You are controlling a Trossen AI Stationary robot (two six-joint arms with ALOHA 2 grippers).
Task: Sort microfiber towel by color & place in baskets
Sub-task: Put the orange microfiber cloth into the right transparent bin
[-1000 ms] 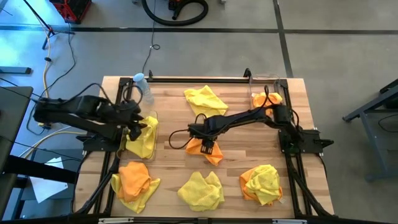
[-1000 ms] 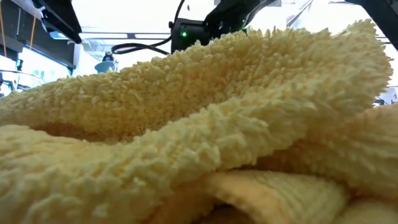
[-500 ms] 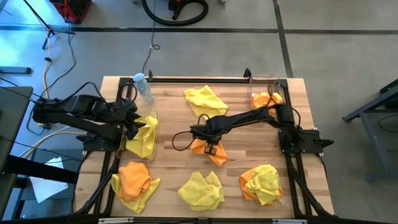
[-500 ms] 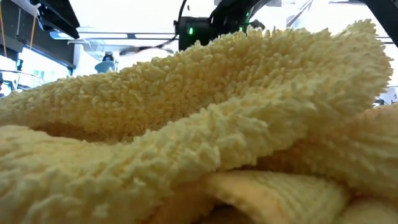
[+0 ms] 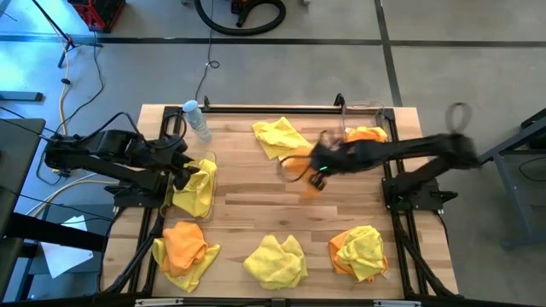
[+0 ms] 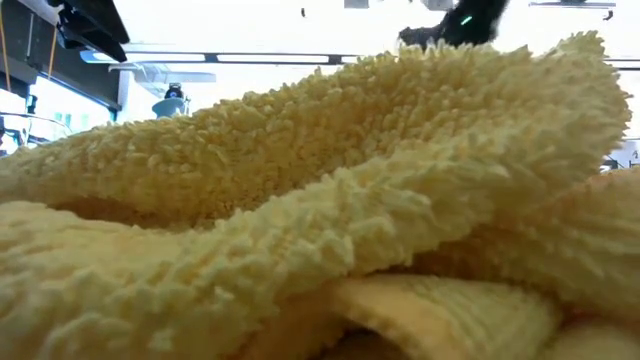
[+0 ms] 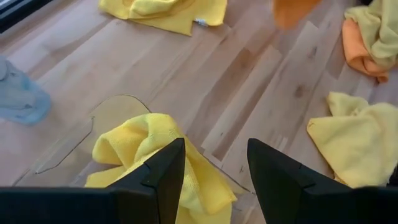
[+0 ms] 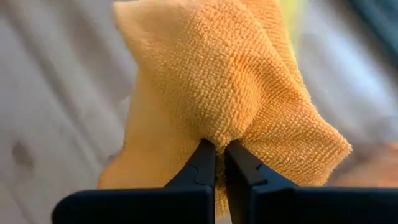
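Wooden slats of the table (image 5: pixel 256 213) run under the towels I see from above. My right wrist camera gives what the high view blurs: the right gripper (image 8: pixel 219 152) pinched tight on a fold of an orange towel (image 8: pixel 230 93), which hangs off the wood with its long axis running straight away from the fingertips. From overhead that towel (image 5: pixel 311 186) sits mid-table, toward the far right basket (image 5: pixel 363 107) holding orange cloth. Low down, a yellow towel (image 6: pixel 320 200) fills the lens. Over the left basket (image 5: pixel 210 183), heaped with yellow, my left gripper (image 7: pixel 214 165) hovers, fingers apart. Beside it stands a bottle (image 5: pixel 196 119).
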